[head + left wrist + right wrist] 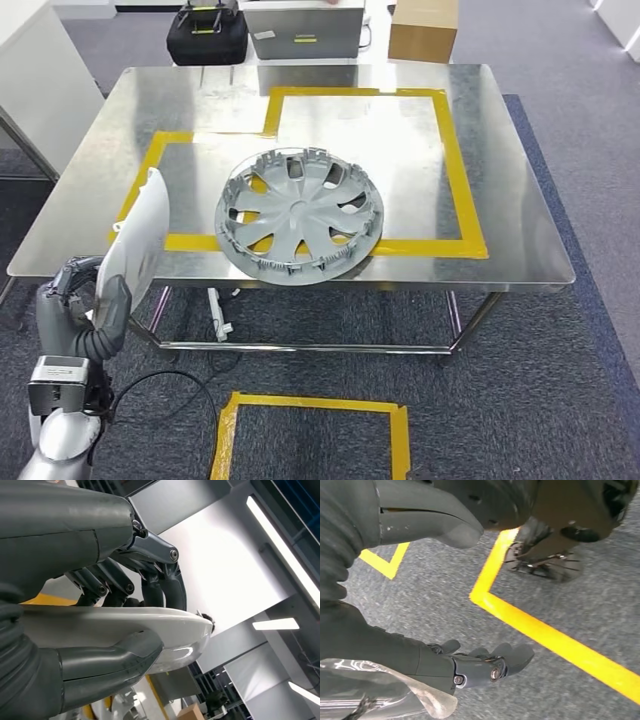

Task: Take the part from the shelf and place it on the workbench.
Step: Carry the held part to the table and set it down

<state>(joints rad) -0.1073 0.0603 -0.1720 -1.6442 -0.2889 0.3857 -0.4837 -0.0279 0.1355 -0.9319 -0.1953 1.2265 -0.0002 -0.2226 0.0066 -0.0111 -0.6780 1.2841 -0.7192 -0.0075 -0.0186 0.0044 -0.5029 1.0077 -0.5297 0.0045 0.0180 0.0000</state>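
Left hand (113,305) gripped a white curved panel (140,235) at the workbench's (483,150) near-left corner, standing on edge with its long axis rising away from the robot; its lower part sat hidden behind the hand. A grey hubcap (300,215) lay flat on the workbench.

From the left wrist, thumb and fingers (166,585) clamped the glossy panel (113,625), tip jutting past them.

Right hand (486,662) hung spread and empty above grey carpet (433,595).

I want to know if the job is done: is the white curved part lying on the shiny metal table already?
No, the robot's left hand grips the white curved plastic part beside the shiny metal table's near-left corner.
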